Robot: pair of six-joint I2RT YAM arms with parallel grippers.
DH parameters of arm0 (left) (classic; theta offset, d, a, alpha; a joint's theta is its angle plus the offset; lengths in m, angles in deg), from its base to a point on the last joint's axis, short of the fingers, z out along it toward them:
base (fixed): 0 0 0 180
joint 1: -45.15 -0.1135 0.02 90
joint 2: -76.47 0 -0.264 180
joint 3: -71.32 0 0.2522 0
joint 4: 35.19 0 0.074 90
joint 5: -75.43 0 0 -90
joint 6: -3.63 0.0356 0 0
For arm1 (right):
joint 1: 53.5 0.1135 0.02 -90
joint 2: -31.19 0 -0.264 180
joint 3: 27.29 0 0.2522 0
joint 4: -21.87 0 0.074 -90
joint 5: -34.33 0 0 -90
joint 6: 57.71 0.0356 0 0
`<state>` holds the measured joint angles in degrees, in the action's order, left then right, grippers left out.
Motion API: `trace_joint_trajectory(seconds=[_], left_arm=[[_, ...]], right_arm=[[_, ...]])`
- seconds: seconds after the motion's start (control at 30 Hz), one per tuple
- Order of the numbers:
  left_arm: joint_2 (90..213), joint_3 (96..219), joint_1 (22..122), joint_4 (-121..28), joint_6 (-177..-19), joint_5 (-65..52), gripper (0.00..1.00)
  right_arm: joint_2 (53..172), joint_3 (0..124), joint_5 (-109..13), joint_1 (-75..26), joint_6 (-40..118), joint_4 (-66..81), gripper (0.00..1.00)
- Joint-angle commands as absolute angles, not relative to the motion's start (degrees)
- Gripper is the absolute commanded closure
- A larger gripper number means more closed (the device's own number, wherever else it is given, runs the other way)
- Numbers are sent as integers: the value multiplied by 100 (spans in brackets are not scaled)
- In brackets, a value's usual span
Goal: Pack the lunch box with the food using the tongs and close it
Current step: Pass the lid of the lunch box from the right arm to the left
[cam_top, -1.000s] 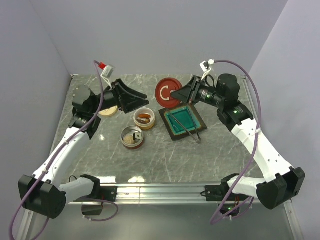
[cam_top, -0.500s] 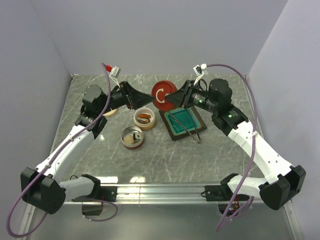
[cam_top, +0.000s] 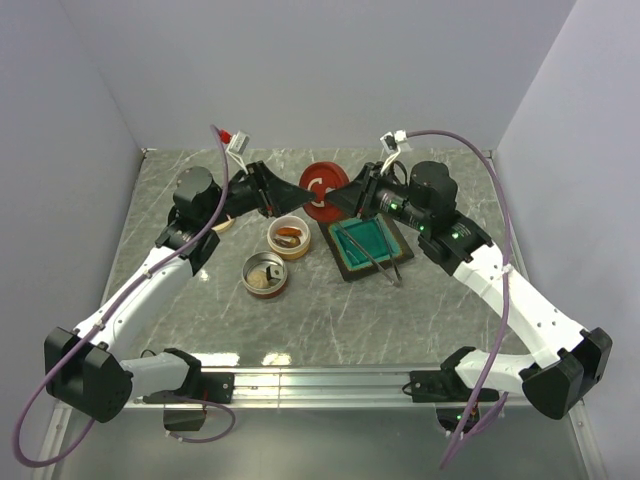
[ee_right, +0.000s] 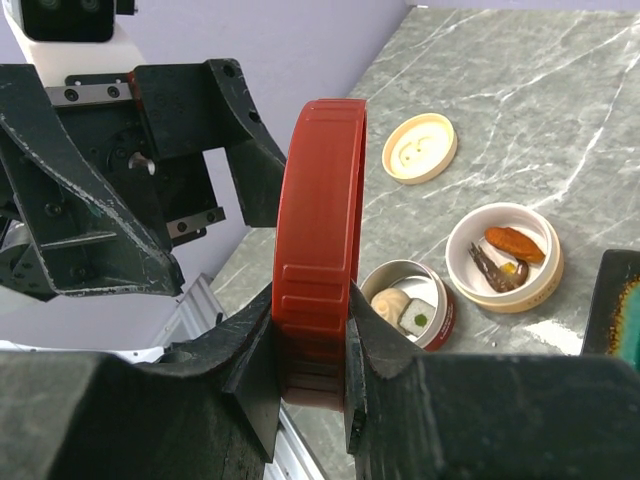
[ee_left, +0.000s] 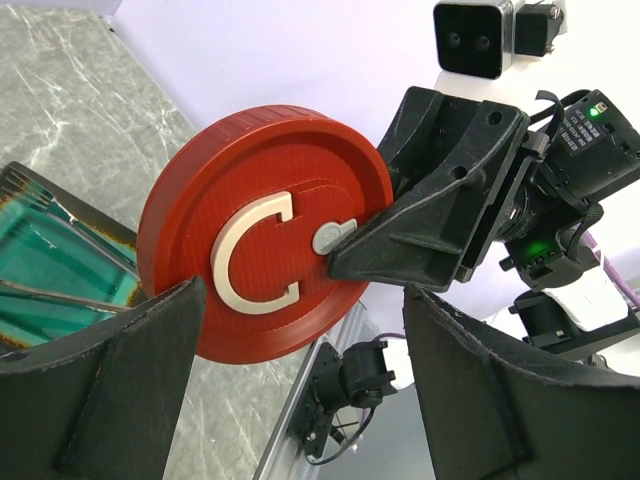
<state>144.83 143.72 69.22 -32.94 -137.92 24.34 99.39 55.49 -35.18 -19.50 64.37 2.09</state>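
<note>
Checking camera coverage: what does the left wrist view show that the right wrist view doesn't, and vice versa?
Left wrist only: the red lid's flat face with its white C, and the tongs lying across the teal tray. Right wrist only: the food in the metal tin and cream bowl, plus a small cream lid. Both: the red lid upright, pinched at its rim by the right gripper, the left gripper open beside it, and a bit of tray.
</note>
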Motion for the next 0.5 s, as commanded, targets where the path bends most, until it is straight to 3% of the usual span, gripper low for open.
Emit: trace_joint_trajectory(seconds=[0.0, 0.27, 0.47], left_arm=[[14494, 14450, 6976, -2997, -13875, 2427, 15], [14503, 14450, 7011, -2935, -13910, 2418, 17], [14529, 14240, 7020, -2023, -14366, 2998, 39]], right_arm=[[9860, 5819, -3625, -1852, 6429, 591, 100], [9869, 5767, -3642, -1720, 6473, 591, 100], [9948, 5810, -3449, -1755, 6517, 714, 100]])
